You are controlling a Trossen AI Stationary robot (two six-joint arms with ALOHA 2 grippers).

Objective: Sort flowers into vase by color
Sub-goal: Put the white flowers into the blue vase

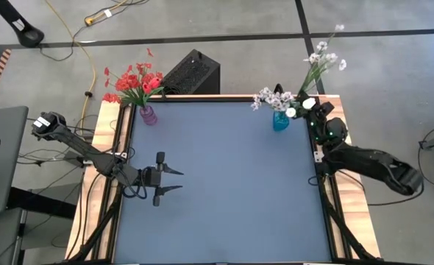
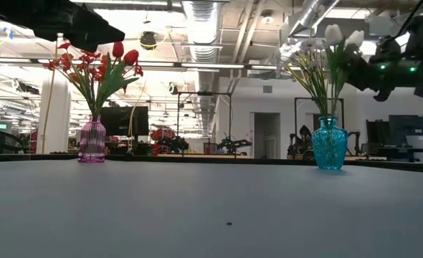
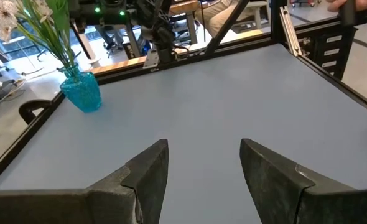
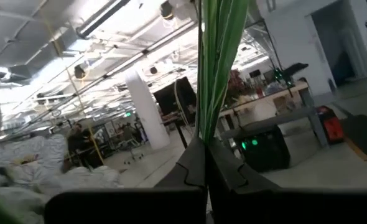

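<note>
Red flowers (image 1: pixel 134 79) stand with their stalks in a pink vase (image 1: pixel 148 115) at the table's far left, also seen as the pink vase (image 2: pixel 92 140) in the low view. White flowers (image 1: pixel 321 60) stand in a teal vase (image 1: pixel 280 121) at the far right, seen as the teal vase (image 2: pixel 330 143) in the low view. My right gripper (image 1: pixel 303 109) is up beside the teal vase, shut on green stalks with white tulip blooms (image 2: pixel 344 34). My left gripper (image 1: pixel 181 180) hovers open over the table's left middle, holding nothing. My right gripper (image 4: pixel 205 149) pinches a green stalk with long leaves (image 4: pixel 216 68) between its two fingers, and the greenery runs on past the fingertips. It comes roughly level from the table's right side (image 2: pixel 358 68). The stem stands about upright above the teal vase. Its lower end is inside the vase.
The blue-grey table top (image 1: pixel 224 191) lies bare between the two vases. A raised frame rim (image 1: pixel 327 199) runs along its edges. The left wrist view shows the teal vase (image 3: pixel 82 92) far ahead of the open left gripper (image 3: pixel 203 149). Cables and a black box (image 1: pixel 193 72) lie beyond the far edge.
</note>
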